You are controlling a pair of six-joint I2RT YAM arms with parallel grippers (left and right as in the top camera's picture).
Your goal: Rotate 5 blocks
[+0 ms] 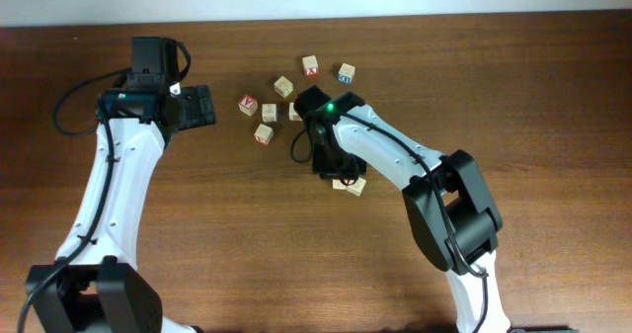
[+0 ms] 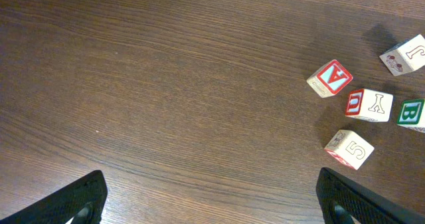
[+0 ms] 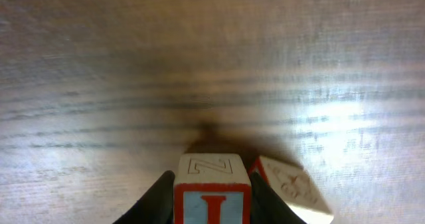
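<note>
The left arm (image 1: 123, 170) is stretching forward along its own side with its tool (image 1: 207, 106) gaping wide, while the right arm (image 1: 385, 147) is folding in toward the centre, its tool (image 3: 212, 207) pointing down at the worktop and clamping one block (image 3: 211, 165) between both fingers.

A robotics lab: two robot arms (image 1: 109, 175) at a wooden table (image 1: 247, 234).
</note>
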